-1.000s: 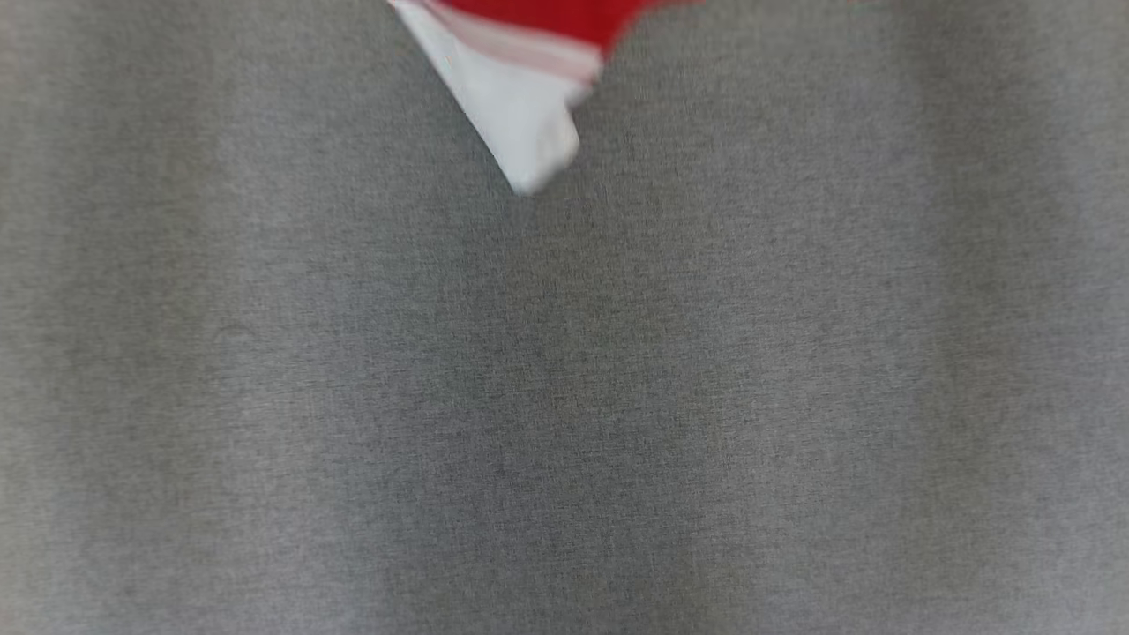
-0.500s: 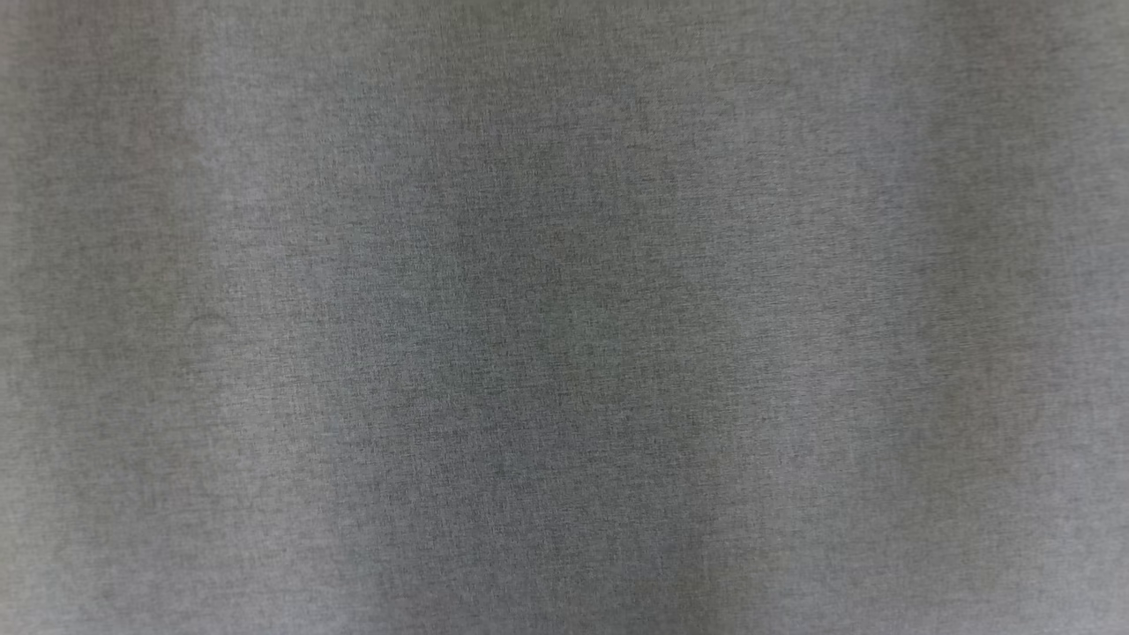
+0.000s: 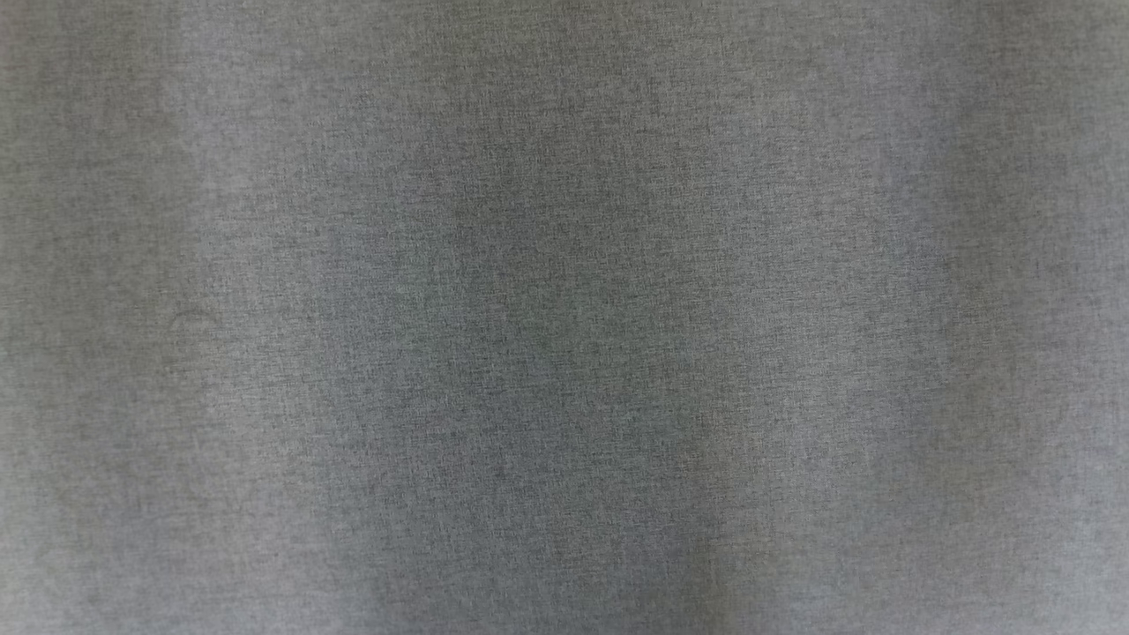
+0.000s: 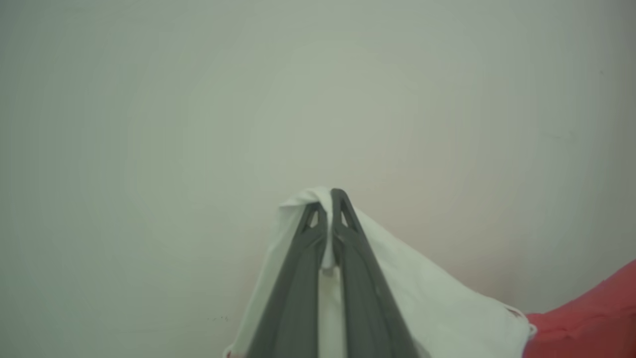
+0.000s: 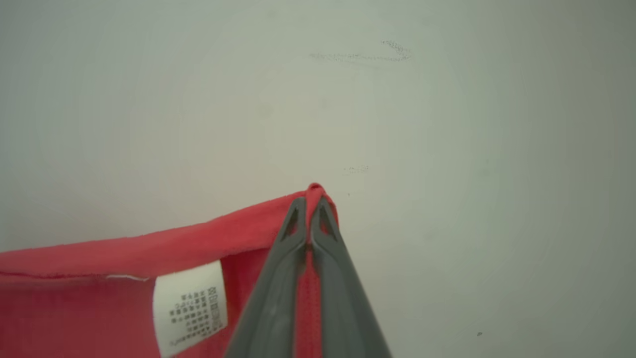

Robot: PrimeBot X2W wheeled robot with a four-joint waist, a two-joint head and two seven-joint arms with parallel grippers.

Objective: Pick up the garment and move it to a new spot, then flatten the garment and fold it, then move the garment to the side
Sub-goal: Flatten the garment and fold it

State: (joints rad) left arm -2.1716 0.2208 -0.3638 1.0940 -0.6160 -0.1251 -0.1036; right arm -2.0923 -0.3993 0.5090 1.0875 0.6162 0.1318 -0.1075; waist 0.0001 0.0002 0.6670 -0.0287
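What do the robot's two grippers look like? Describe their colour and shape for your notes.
The left gripper and the right gripper look alike. Each has two long, matte dark grey fingers, broad at the base and tapering to slim tips. Near each tip is a small triangular cut-out. The surfaces look plain and smooth.

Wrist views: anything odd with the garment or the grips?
Nothing damaged. The left hand pinches the red-and-white fabric garment by a white corner, the right hand by a red edge. A white care label shows there; grey smudges mark the pale surface behind.
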